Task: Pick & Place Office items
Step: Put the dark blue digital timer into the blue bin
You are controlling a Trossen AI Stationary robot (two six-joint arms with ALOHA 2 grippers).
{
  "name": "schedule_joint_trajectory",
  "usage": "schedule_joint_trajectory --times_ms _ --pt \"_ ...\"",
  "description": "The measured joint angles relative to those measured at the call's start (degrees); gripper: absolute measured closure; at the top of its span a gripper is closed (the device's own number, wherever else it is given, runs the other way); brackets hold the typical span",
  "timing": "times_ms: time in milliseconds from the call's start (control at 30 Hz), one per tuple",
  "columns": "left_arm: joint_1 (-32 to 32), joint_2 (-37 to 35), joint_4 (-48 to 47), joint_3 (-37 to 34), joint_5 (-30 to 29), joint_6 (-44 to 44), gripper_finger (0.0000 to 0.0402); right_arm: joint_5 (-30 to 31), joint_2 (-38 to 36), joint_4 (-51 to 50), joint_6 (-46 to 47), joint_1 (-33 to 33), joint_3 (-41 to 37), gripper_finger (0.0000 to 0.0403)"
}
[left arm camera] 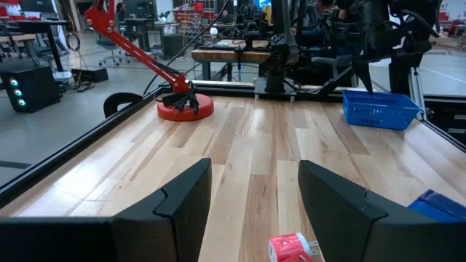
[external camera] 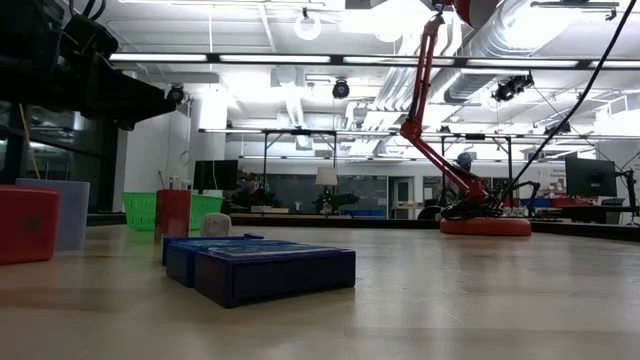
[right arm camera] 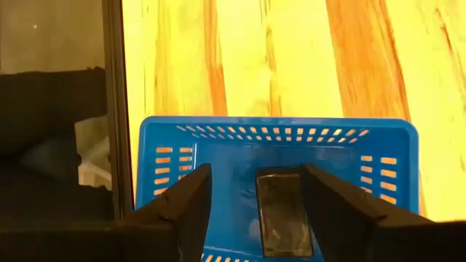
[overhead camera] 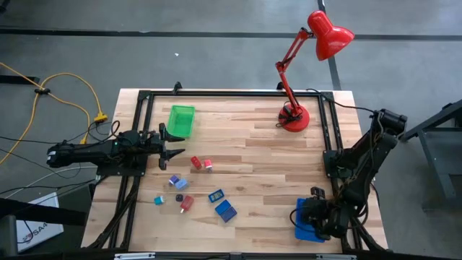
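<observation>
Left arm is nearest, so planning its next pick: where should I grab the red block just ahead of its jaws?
Grip the red block across its two short sides, coming from above. It sits alone on the table, apart from its red neighbour, directly ahead of the open left gripper.

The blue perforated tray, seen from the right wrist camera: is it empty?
No: a dark flat item lies inside the blue perforated tray, directly under the open right gripper.
</observation>
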Motion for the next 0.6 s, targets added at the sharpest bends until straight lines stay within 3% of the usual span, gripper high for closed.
schedule_joint_trajectory --times_ms 400,600 --pt "0.0 -0.02 0.0 0.0 0.0 0.02 0.0202 2.73 0.0 5.24 -0.74 -5.78 0.0 0.0209" --pt "0.01 -0.01 0.0 0.0 0.0 0.0 0.0202 3.96 0.0 9.89 -9.2 -11.76 0.0 0.0209"
